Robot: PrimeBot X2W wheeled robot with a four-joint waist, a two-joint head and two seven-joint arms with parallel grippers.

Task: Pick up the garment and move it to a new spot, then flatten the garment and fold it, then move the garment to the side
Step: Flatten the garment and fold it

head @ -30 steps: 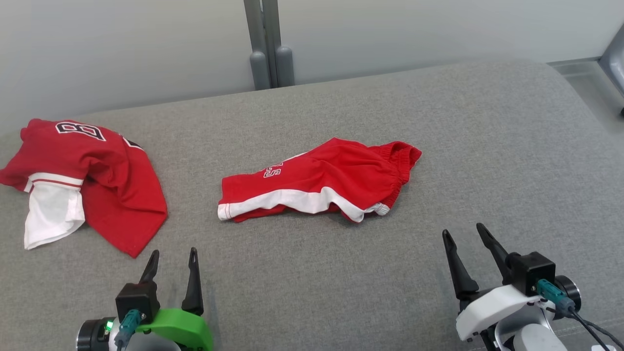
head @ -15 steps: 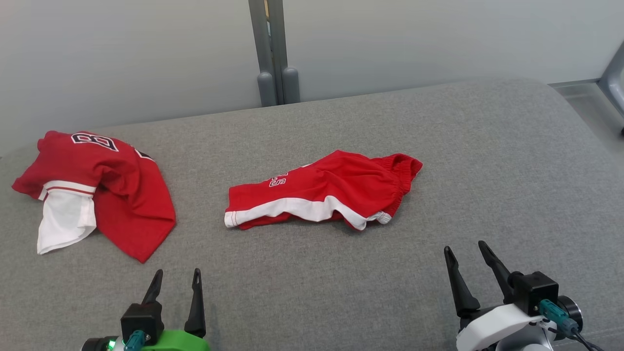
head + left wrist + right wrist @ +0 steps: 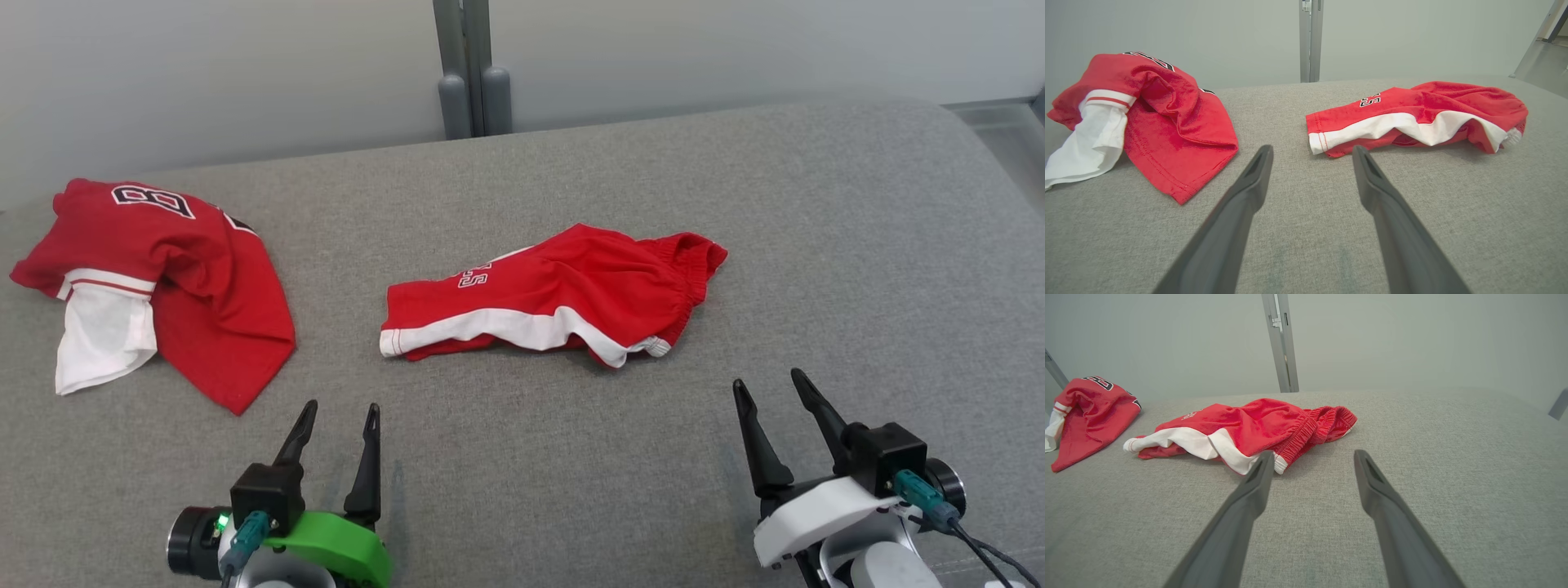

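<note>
A crumpled garment, red shorts (image 3: 563, 294) with a white side stripe, lies mid-surface on the grey cushion (image 3: 522, 457); the wrist views show the shorts too (image 3: 1412, 110) (image 3: 1249, 424). My left gripper (image 3: 341, 406) stands open and empty near the front, short of the shorts' left hem, its fingers spread (image 3: 1311, 149). At the front right my right gripper (image 3: 767, 378) is open and empty, just short of the elastic waistband (image 3: 1313, 453). Neither touches the cloth.
A second red garment, a numbered jersey (image 3: 163, 269) with a white sleeve, is heaped at the far left. Behind the cushion rise a grey post (image 3: 473, 65) and a pale wall. The cushion's right edge rounds off toward the floor (image 3: 1004, 131).
The head view has shifted. My left gripper has come a little right and forward toward the shorts' hem. Both grippers stay open; the clothes lie as before.
</note>
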